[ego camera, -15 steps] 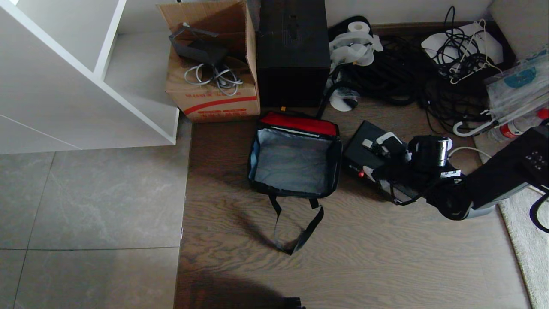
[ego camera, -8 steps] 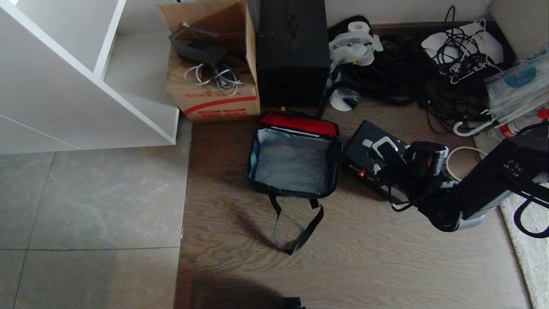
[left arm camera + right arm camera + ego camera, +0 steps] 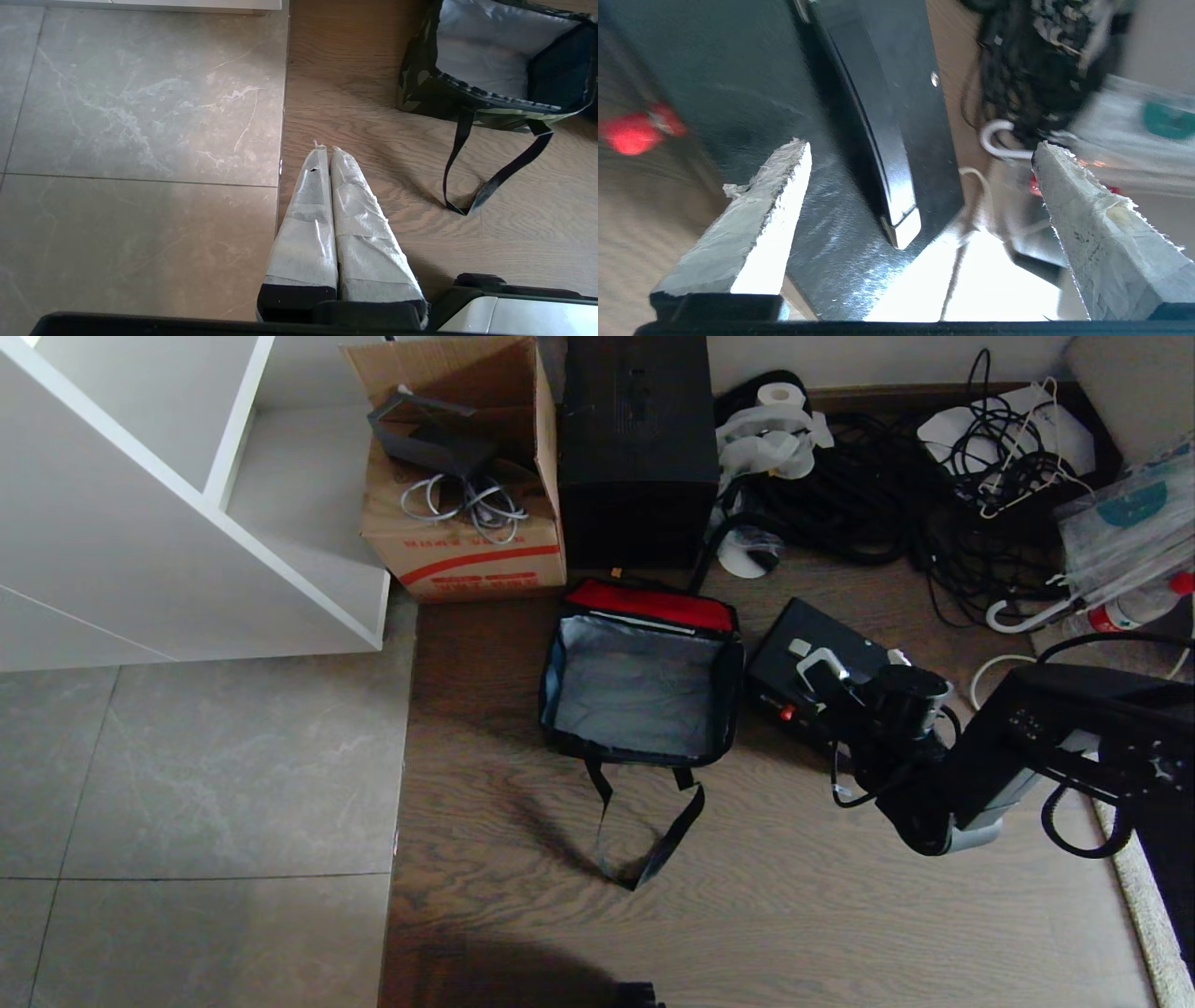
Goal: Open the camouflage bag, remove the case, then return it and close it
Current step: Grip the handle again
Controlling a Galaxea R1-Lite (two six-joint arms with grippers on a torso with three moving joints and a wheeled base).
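Observation:
The camouflage bag (image 3: 639,686) lies open on the wood floor, showing grey lining, a red inner strip (image 3: 653,604) at its far edge and a black strap (image 3: 644,831) trailing toward me. To its right lies the flat black case (image 3: 780,677), outside the bag, with a small red tab (image 3: 787,713). My right gripper (image 3: 814,661) hovers over the case, open, with nothing between its fingers. In the right wrist view the gripper (image 3: 920,147) straddles the case (image 3: 752,70) and its handle (image 3: 878,116). The left gripper (image 3: 324,149) is shut and parked low, near the bag (image 3: 425,88).
Behind the bag stand a brown cardboard box (image 3: 467,476) and a tall black box (image 3: 639,448). Tangled cables (image 3: 887,495) and a plastic bag (image 3: 1130,523) crowd the back right. A white shelf unit (image 3: 187,523) is at left and a pale rug (image 3: 1148,896) at right.
The right arm has swung nearer and leftward, and the wrist has rolled, with the gripper staying over the case and opening a little wider. Bag and case have not moved.

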